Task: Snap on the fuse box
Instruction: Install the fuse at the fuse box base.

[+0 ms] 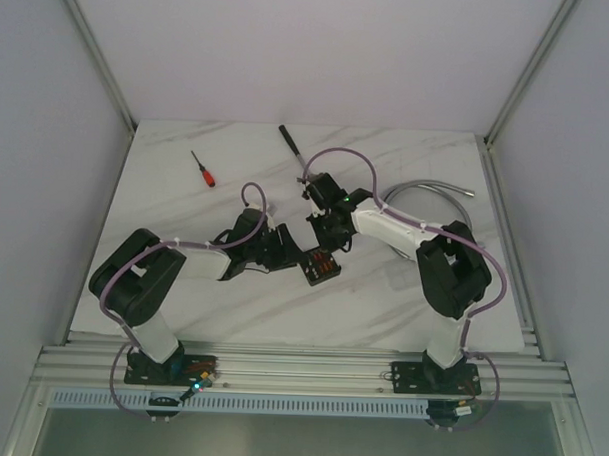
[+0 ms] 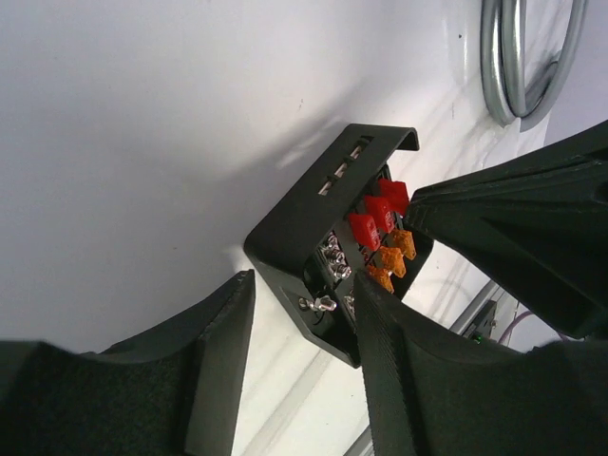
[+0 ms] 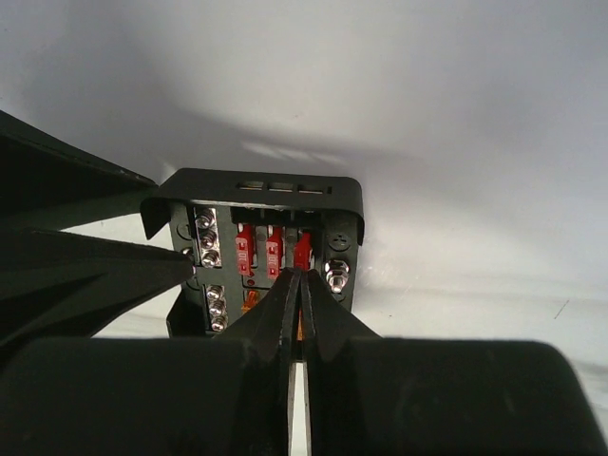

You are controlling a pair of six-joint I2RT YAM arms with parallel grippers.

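Your right gripper (image 3: 300, 275): fingers clenched together, tips down on red fuses (image 3: 274, 252) inside fuse box (image 3: 261, 195). Your left gripper (image 2: 304, 285): closing, half open, box between fingers, gap at about half. Box mid-table (image 1: 182, 284), between arms. Screwdriver (image 1: 203, 169) well apart.

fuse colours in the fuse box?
One row of red fuses, one row of orange fuses, inside the black fuse box. Shows best in the left wrist view.

Fuse box (image 1: 321, 264) hemmed by left fingers (image 2: 218, 351), right fingers (image 3: 275, 313); screwdriver (image 1: 203, 169), cable (image 1: 436, 188) well apart.
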